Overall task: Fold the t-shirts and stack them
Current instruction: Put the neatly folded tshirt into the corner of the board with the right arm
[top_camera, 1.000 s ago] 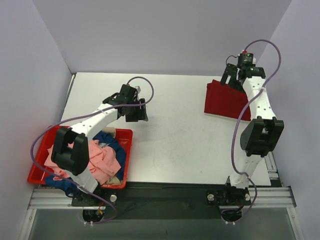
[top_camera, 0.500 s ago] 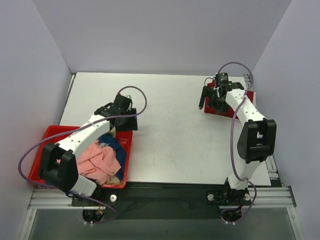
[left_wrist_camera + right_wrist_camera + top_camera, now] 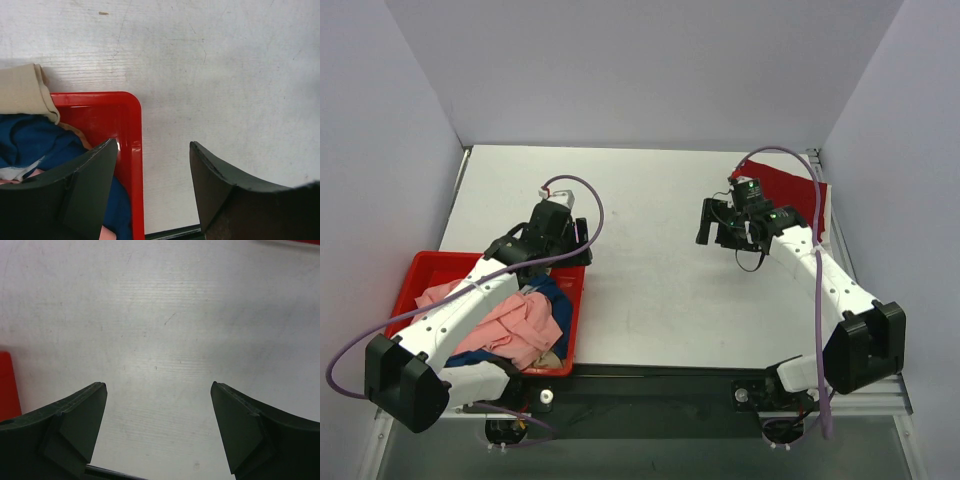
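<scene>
- The white table takes up most of the overhead view, and both arms reach out over it.
- A red bin sits at the table's near left corner.
- Several t-shirts are heaped loose in the bin (none folded): a pink shirt on top, and a blue shirt under it, against the bin's right wall. A beige shirt hangs over the far rim at the corner.
- The dark red shirt lies flat at the far right of the table, well apart from the bin and with neither arm touching it.
- The right gripper hangs over bare table just left of the dark red shirt. Its two fingers are spread wide, with nothing between them and nothing touched.
- The left gripper is over the bin's far right corner. Its fingers are apart, though less widely than the other's. One is above the blue cloth inside the rim and the other is above the table outside it. It holds nothing, and I cannot tell whether the inner finger touches the cloth.
</scene>
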`<state>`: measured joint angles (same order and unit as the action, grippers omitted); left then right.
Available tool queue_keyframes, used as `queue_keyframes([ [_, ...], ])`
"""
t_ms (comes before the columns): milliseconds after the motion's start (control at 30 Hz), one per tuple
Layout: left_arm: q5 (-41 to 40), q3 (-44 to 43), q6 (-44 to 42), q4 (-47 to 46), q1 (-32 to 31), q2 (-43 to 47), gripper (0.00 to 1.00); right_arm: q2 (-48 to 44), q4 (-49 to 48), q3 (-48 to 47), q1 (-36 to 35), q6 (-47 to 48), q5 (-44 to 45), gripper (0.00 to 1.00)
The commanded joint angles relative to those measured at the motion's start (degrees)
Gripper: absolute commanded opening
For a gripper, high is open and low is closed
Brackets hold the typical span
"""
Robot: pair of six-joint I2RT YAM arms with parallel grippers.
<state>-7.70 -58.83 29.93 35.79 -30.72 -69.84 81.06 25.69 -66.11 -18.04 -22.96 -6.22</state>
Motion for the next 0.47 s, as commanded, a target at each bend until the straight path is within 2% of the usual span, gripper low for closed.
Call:
queue_keyframes([
  [0, -2.84, 0.73, 0.74, -2.39, -0.22, 1.81, 0.7, -3.35, -1.61, 3.52, -2.25, -1.91, 2.26, 0.88],
  [433, -4.42, 1.7, 1.09, -3.98, -0.3, 3.84, 0.7, -4.94, -1.7, 6.34, -6.48, -1.65, 4.02, 0.88],
])
